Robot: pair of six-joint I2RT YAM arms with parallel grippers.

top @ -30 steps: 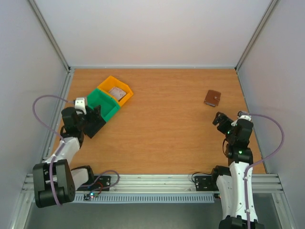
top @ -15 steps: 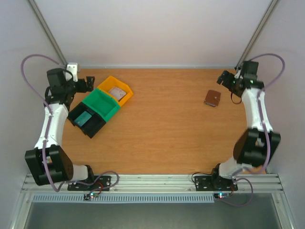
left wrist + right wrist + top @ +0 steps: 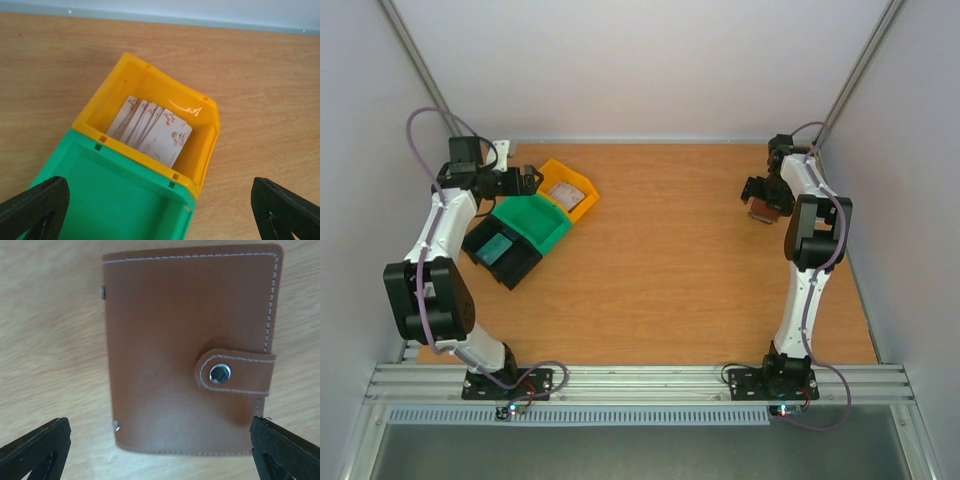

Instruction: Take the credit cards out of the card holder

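Right pincer [image 3: 160, 452] spread over closed card holder [image 3: 185, 340], left pincer [image 3: 160, 210] spread over card-filled yellow bin [image 3: 145, 75]

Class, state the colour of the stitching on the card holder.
White stitching on the brown card holder; clearest in the right wrist view.

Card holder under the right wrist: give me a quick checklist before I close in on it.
1. Card holder lying flat on the table, nothing on top of it: ok.
2. Snap tab unfastened: not ok, it is snapped shut.
3. Right gripper open above the holder: ok.
4. Holder's contents: cannot tell, it is closed.
5. Left gripper open, over the yellow bin, far from the holder: ok.
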